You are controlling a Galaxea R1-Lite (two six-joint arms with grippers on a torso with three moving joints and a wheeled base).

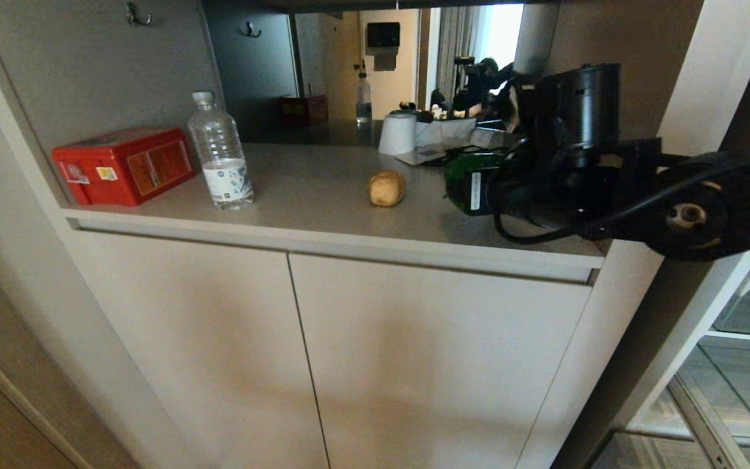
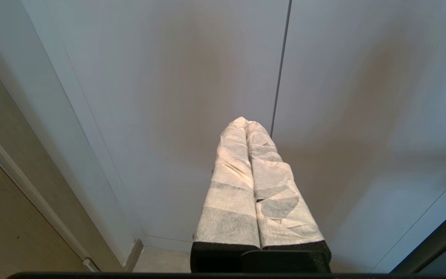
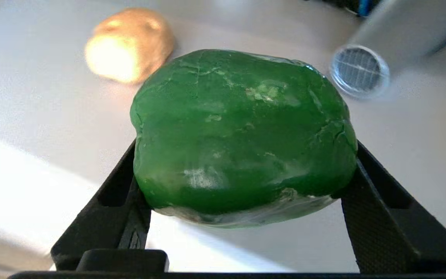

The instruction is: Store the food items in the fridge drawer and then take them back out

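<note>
Right gripper (image 3: 242,201) grabs the green pepper (image 3: 242,135) off the surface (image 1: 323,189).

The black fingers (image 3: 366,217) are spread wide and pressed on both sides of the shiny, lumpy pepper. The round, rough tan potato (image 3: 130,44) sits just past the pepper, beyond the fingertips. This looks like the storing step. Next it must lift the pepper and carry it to the fridge drawer. The left gripper (image 2: 246,124) hangs by the cupboard door, padded fingers pressed together, holding nothing.

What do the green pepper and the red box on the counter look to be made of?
The green bell pepper, clamped in the right gripper, looks like a moulded plastic or rubber replica: glossy, with cracked, flaking paint. The red box looks like painted tin or hard plastic, with a slight sheen and stuck-on labels.
</note>
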